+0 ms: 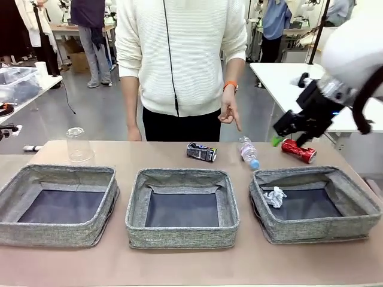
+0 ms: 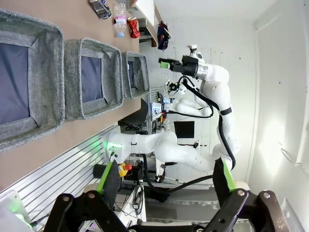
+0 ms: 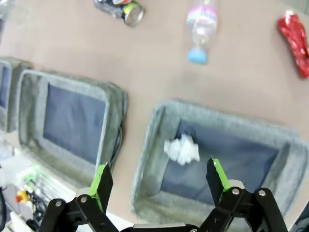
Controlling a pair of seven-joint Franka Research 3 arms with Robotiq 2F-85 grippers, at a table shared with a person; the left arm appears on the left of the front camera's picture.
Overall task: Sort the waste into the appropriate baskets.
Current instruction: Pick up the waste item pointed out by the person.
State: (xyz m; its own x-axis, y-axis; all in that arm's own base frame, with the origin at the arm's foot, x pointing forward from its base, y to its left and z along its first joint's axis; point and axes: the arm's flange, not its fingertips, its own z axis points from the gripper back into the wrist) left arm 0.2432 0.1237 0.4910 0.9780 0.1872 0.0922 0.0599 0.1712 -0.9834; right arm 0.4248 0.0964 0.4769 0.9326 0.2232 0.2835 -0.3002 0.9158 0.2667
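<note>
The right claw (image 1: 287, 136) hangs above the right basket. Its two fingers are spread wide with nothing between them, and looking down along them you see the right basket (image 1: 311, 174) below. A crumpled paper wad (image 1: 275, 196) sits in that basket, close to its left wall. The middle basket (image 1: 179, 175) and the left basket (image 1: 60, 172) stand in a row with it along the near side. Behind the baskets lie a red can (image 1: 298, 150) beyond the right claw, a plastic bottle (image 1: 248, 151) with its blue cap towards the baskets, and a dark can (image 1: 201, 152). A clear cup (image 1: 78, 145) stands at the far left. The person's hand (image 1: 229, 113) points a finger down towards the bottle. The left claw (image 2: 165, 176) is also wide open and holds nothing, off beyond the left end of the table
</note>
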